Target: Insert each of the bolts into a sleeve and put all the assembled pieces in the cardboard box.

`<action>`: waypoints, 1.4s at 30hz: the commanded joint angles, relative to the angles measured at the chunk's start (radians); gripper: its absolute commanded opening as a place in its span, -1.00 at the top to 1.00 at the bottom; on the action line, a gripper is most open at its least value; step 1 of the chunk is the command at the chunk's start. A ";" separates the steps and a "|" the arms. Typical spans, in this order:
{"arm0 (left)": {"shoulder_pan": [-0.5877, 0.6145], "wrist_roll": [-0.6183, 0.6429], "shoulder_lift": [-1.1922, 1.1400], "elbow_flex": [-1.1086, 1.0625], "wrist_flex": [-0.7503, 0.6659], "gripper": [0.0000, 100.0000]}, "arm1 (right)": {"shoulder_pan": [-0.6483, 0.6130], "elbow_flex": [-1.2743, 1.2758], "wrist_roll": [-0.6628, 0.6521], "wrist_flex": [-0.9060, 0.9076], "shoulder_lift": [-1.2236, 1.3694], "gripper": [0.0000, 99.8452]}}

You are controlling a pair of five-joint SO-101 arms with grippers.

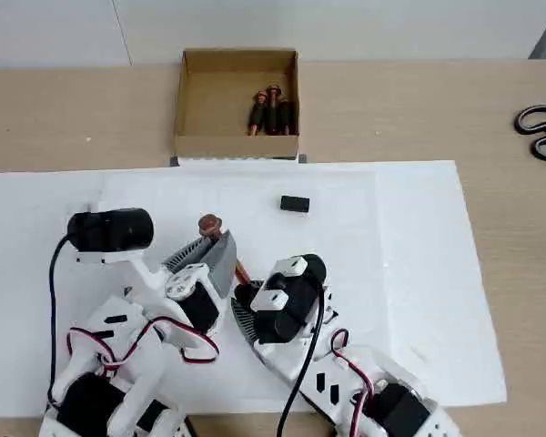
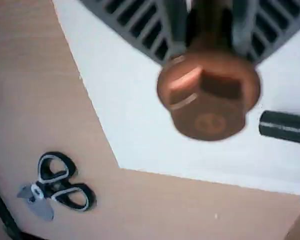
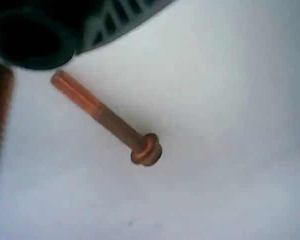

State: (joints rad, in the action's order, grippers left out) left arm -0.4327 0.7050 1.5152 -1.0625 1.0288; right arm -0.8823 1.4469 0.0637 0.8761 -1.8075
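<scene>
Left claw (image 1: 213,242) clamped on bolt (image 2: 208,95): shank pinched between grey jaws, hex head sticking out past tips toward far edge of paper sheet (image 1: 419,273). Black sleeve (image 1: 294,203) on sheet, apart from bolt head, nearer cardboard box (image 1: 189,100). Three assembled pieces (image 1: 271,111) in box's near right corner. Second bolt (image 3: 107,120) flat on sheet under left arm; right claw's opening hidden under its own motor, cannot tell. Held shank mostly covered by jaws. Scissors (image 1: 541,130) cut off at table's right edge.
</scene>
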 commanded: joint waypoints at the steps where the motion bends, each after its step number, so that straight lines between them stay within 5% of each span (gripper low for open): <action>1: -0.003 0.002 0.009 0.013 0.021 0.99 | 0.012 -0.011 0.003 -0.045 -0.007 0.99; 11: -0.005 0.002 0.009 0.010 0.037 0.99 | 0.039 -0.011 0.003 -0.065 -0.007 0.99; 27: -0.249 -0.140 0.005 0.010 0.250 0.99 | 0.041 -0.006 0.003 -0.059 -0.007 0.99; 42: -0.255 -0.161 0.003 -0.045 0.249 0.99 | 0.039 -0.005 0.002 -0.061 -0.007 0.99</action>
State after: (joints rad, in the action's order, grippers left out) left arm -0.6475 0.5485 1.5259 -1.1086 1.2651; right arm -0.8531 1.4592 0.0637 0.8470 -1.8029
